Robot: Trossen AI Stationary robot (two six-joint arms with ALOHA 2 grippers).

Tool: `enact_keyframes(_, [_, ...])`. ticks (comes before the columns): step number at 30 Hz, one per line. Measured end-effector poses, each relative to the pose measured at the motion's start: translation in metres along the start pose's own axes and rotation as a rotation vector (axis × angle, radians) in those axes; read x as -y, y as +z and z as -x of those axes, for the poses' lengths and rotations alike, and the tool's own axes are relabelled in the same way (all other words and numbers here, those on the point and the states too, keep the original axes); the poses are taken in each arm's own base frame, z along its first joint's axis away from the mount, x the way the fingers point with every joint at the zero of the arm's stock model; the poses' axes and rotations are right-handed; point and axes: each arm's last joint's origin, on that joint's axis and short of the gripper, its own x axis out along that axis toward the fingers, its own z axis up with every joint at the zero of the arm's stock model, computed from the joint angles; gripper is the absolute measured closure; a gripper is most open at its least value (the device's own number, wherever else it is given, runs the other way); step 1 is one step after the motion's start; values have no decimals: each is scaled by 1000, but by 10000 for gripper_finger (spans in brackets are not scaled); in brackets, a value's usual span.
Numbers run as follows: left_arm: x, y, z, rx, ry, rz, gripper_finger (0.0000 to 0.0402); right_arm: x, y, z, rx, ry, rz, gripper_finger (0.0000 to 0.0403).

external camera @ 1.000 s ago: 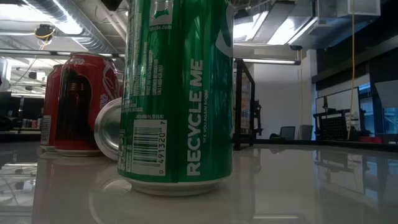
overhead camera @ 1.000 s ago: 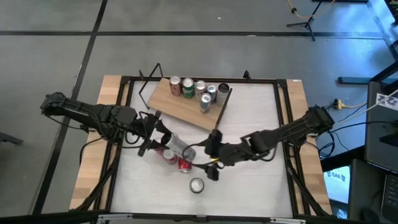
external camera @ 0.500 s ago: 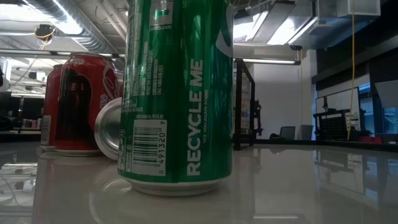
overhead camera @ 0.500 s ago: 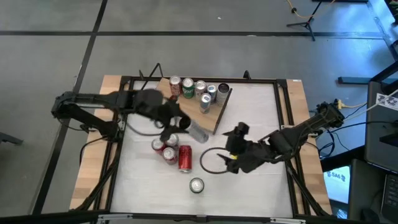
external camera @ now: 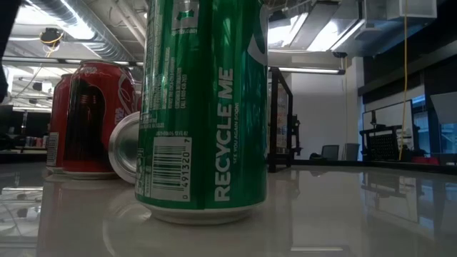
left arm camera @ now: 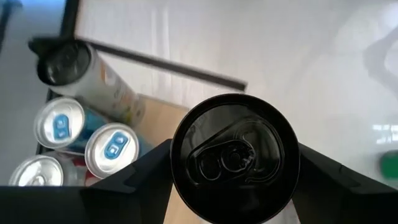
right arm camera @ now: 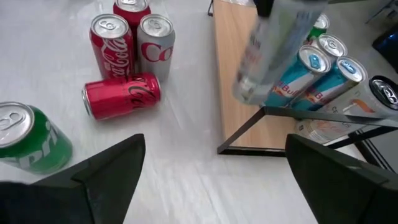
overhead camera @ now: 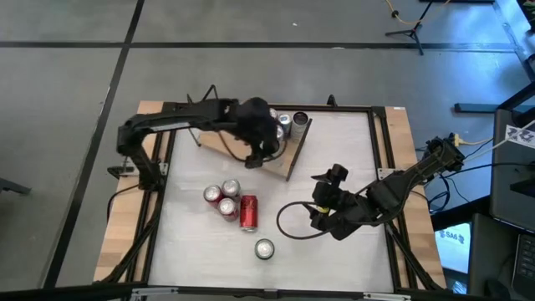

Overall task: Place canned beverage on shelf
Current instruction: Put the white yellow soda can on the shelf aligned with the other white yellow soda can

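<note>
My left gripper [overhead camera: 266,138] is shut on a slim silver can with a dark top [left arm camera: 235,158], over the near part of the wooden shelf [overhead camera: 238,142]. The can shows blurred in the right wrist view [right arm camera: 273,50]. Several cans [overhead camera: 280,124] stand along the shelf's far edge. My right gripper [overhead camera: 322,205] is open and empty over the table, right of the loose cans. Two red cans and a silver one [overhead camera: 219,196] stand on the table, and another red can [overhead camera: 248,212] lies on its side. My left gripper pinches the slim can by its side wall [left arm camera: 180,168], near its top end, between its two fingers. The fingers come from above, pointing down. The can hangs below them, nearly upright, over the shelf board [right arm camera: 242,93]. I cannot tell whether its bottom touches the board.
A green can [overhead camera: 264,248] stands alone near the table's front edge and fills the low view [external camera: 203,107]. A black cable loop [overhead camera: 288,219] lies by my right gripper. The shelf's black wire supports [overhead camera: 201,100] stick out at its left. Bare tabletop lies at the right.
My left gripper has carried the silver can toward the far edge, over the shelf; the can has turned from lying slanted to nearly upright. My right gripper has drawn back toward the table's right edge.
</note>
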Motion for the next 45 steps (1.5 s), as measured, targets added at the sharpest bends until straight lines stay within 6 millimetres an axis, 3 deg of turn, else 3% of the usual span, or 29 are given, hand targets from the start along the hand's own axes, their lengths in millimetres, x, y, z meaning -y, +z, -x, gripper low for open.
enact_keyframes(8, [-17, -7, -44, -101, -25, 6, 159, 0, 0, -1, 0, -2, -2, 22])
enact_keyframes(25, [-26, -6, -81, -92, -3, 25, 159, -1, 2, -1, 16, 11, -20, 22])
enact_keyframes(45, [-40, -3, -88, -37, 54, 42, 159, -1, 2, -1, 26, -5, -18, 22])
